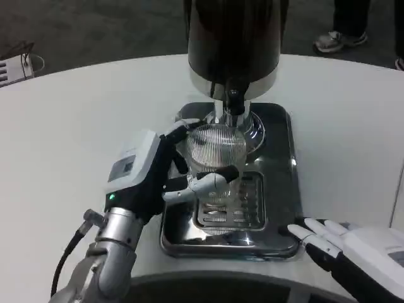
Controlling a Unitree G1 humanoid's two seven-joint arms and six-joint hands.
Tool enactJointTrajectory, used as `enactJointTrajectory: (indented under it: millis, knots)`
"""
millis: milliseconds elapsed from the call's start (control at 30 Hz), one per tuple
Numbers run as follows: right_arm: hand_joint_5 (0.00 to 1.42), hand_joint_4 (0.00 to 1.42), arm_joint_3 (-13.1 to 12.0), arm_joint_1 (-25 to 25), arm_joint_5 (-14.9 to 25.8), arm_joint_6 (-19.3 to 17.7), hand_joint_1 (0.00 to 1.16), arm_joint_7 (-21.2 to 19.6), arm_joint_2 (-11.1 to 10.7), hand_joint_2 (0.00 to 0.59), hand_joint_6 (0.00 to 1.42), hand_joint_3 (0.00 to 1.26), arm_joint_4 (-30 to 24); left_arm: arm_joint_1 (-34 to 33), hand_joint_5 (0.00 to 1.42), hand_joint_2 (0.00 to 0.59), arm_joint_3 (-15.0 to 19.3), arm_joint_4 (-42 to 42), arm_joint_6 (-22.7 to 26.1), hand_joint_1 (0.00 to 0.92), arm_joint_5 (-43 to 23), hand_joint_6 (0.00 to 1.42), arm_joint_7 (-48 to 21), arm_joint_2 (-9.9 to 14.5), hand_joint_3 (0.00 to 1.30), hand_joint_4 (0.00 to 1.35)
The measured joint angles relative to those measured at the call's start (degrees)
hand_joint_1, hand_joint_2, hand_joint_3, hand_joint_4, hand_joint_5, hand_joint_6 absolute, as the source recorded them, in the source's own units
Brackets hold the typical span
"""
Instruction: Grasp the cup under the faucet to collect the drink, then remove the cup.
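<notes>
A clear, ribbed glass cup (216, 154) is seen upright above the slotted grille of a shiny metal drip tray (284, 243). It is positioned directly below the black faucet (234, 101) of a dark cylindrical drink dispenser (232, 38).

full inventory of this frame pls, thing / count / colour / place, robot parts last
dispenser: 1, black body with chrome band, back of the tray
faucet: 1, black, front of the dispenser, above the cup
cup: 1, clear ribbed, under the faucet, over the tray
tray: 1, shiny metal with a slotted grate at the front, centre of the table
table: 1, white, round edge
shoes: 2, grey and white, on the floor at top right
white object with cable: 1, far left edge, unclear what it is
left hand: 1, white and black, fingers wrapped around the cup
right hand: 1, white and black, fingers apart, beside the tray's front right corner
</notes>
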Motion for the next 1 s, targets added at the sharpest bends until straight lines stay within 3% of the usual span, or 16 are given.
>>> enactJointTrajectory:
  millis: [233,667,1000]
  knots:
    - [0.00,0.00,1.03,-0.38,-0.04,0.34,0.60,0.00,-0.03,0.431,0.01,0.06,0.00,0.02,0.61,0.017,0.07,-1.18,-2.56,0.151,-2.41,1.00,-2.05,0.72,0.21,0.26]
    - [0.00,0.00,2.94,-0.76,-0.32,0.95,0.60,0.00,-0.01,0.431,0.02,0.06,0.22,5.42,0.57,0.018,2.90,-9.69,-4.71,0.123,-6.95,0.95,-6.10,3.30,0.19,0.23]
    - [0.00,0.00,3.19,-0.90,-0.43,1.34,0.59,-0.11,0.00,0.438,0.01,0.06,0.36,14.14,0.44,0.026,9.55,-24.36,-5.30,0.095,-13.74,0.59,-9.86,5.26,0.26,0.26]
